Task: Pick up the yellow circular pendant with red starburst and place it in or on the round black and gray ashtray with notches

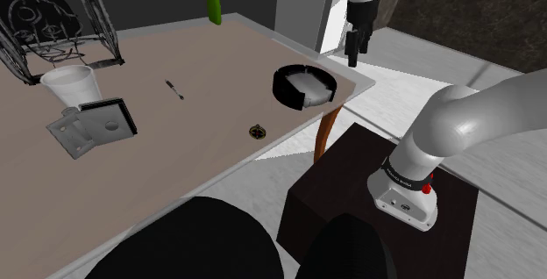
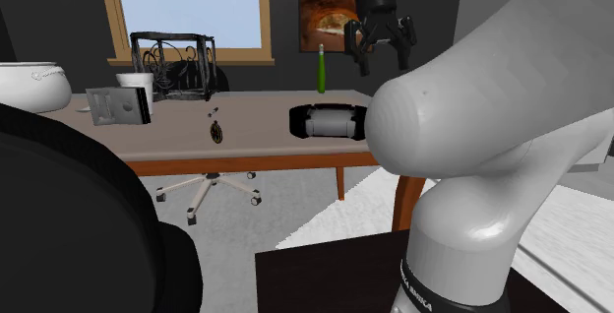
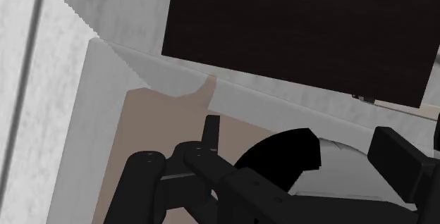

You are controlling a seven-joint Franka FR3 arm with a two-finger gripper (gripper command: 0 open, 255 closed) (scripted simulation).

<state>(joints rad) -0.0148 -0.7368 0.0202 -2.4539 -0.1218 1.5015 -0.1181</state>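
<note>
End effector point(image 2: 382, 63) — fingers point(image 2: 362, 61) apart (empty) — above table point(image 2: 258, 130)

The white arm with dark joints point(image 1: 465, 119) rises from its dark box stand point(image 1: 333, 200) and bends over. Its black two-finger gripper point(image 2: 381, 57) points down, fingers point(image 2: 362, 59) apart and empty.

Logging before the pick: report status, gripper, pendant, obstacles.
Gripper open, empty, high up near the ashtray. Pendant upright on the table near its edge, untouched. Small dark tool lies farther in, off the path.
</note>
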